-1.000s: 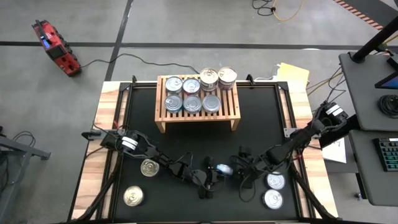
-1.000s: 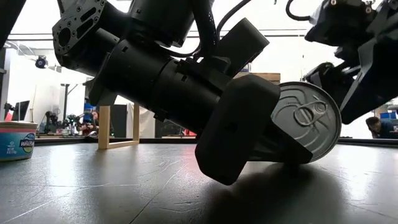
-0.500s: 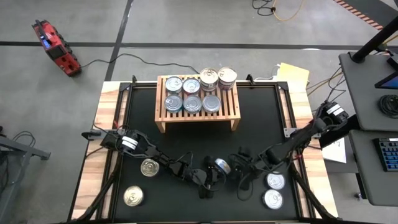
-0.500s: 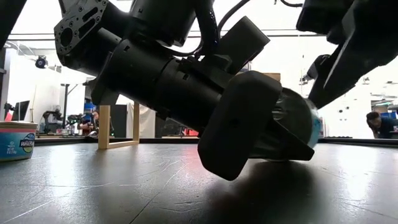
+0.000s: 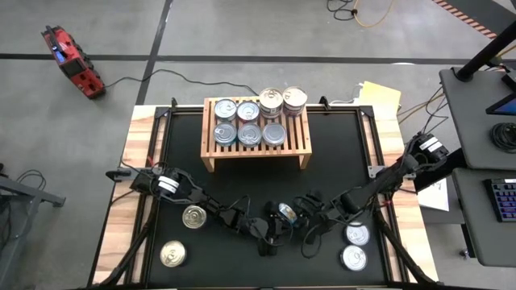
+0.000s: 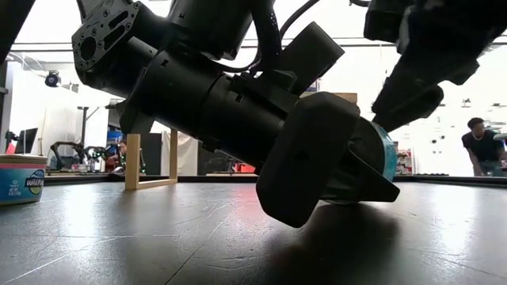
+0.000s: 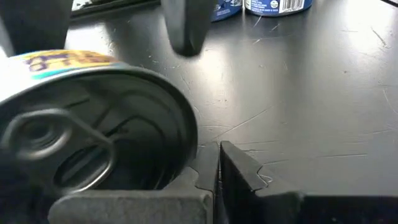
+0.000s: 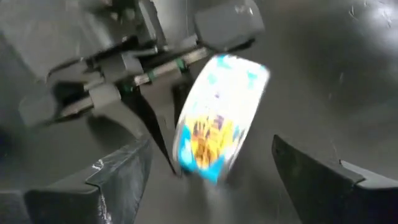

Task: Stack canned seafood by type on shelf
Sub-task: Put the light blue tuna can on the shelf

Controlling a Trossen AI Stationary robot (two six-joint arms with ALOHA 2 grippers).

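Overhead camera looks straight down on the whole worktop [image 5: 145, 173] and shelf [image 5: 256, 129]. A low camera at worktop level faces across to the room, very close to a tilted can [image 6: 372, 158]. Both wrist cameras, facing each other, frame the same can [image 7: 93, 124] [image 8: 221, 115] at close range.

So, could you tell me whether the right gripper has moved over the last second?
Yes: in the high view the right gripper has shifted left, away from the loose cans.
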